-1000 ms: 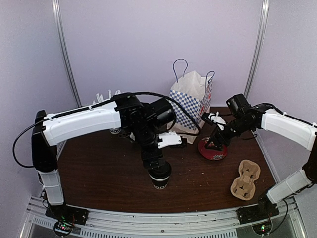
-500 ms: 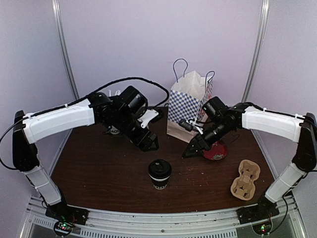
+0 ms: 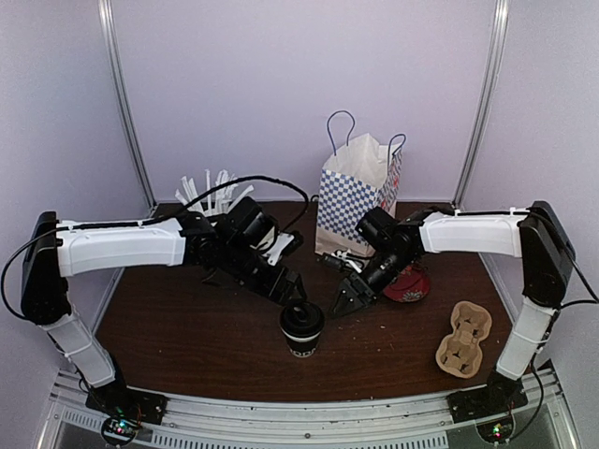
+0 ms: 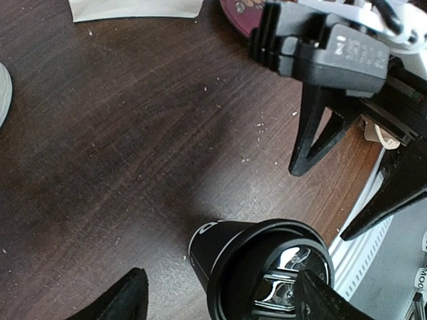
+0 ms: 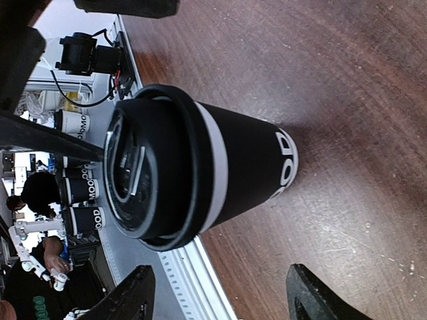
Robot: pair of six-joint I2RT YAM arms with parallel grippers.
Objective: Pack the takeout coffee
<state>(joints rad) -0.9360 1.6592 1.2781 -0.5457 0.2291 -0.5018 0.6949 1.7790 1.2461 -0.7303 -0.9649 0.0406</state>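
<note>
Takeout coffee [image 3: 301,329] stands upright on the table [image 3: 187,327], front centre, lid on, long axis vertical. Nothing is touching it.

Left gripper [image 3: 294,293] is just behind and above the cup. Its wrist view puts the lid low between the two spread fingers, so the cup lies straight ahead and down from it. Jaws are wide and hold nothing.

Right gripper [image 3: 339,305] sits to the cup's right and slightly behind. It is also spread wide and empty, and its wrist view shows the cup ahead of the fingers, not between them.

We judge the left arm nearer and better lined up. A side grasp across the vertical axis needs only a short drop and push toward the near edge. The two grippers are close together, so clash risk is real if both go in.

Counts on the table:
- one lidded cup
- one checked paper bag [image 3: 354,201], upright at the back, well apart from the cup
- one cardboard carrier [image 3: 463,340] with two wells, front right
- one red plate [image 3: 412,288]
- one bunch of white straws [image 3: 213,185], back left; we can't count them
</note>
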